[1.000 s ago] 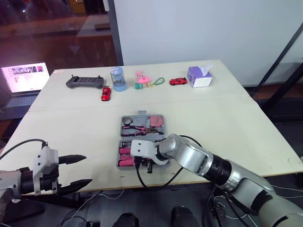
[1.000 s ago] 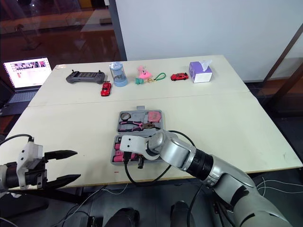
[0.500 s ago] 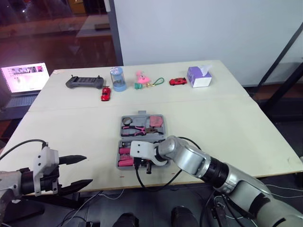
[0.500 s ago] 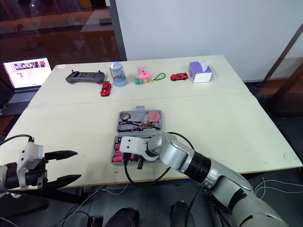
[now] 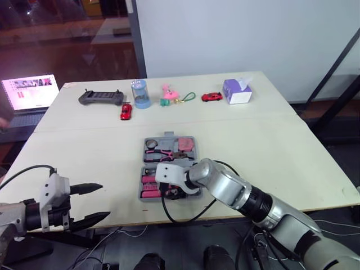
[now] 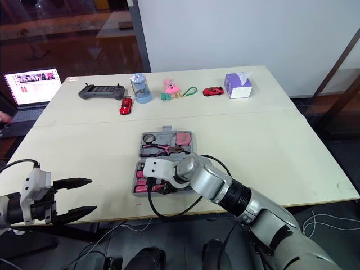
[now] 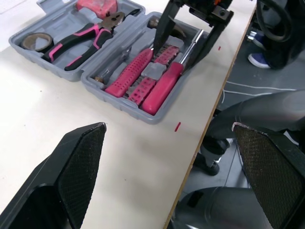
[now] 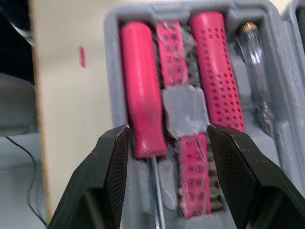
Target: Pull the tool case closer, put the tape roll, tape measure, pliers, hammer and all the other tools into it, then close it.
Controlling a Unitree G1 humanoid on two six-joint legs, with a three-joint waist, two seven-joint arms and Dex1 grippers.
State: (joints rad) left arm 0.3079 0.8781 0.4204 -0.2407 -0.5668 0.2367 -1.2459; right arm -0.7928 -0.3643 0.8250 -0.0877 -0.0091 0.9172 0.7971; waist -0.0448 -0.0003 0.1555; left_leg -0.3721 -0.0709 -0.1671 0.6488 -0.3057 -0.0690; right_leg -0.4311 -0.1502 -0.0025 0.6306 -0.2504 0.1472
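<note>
While left jaws gape | right jaws spread; wrist view: over pink handles [image 8: 143, 105] in tool case [image 7: 57, 21]

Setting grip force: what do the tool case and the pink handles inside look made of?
Tool case: grey matte moulded plastic, judging by its formed recesses. Smooth handle: glossy pink hard plastic, probably; it shows a sheen. Dimpled handle: pink, possibly rubbery; dotted grip texture.

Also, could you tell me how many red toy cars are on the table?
2. One red toy car lies near the game controller and the blue cup; the other red toy car sits just left of the purple tissue box. None seems hidden.
</note>
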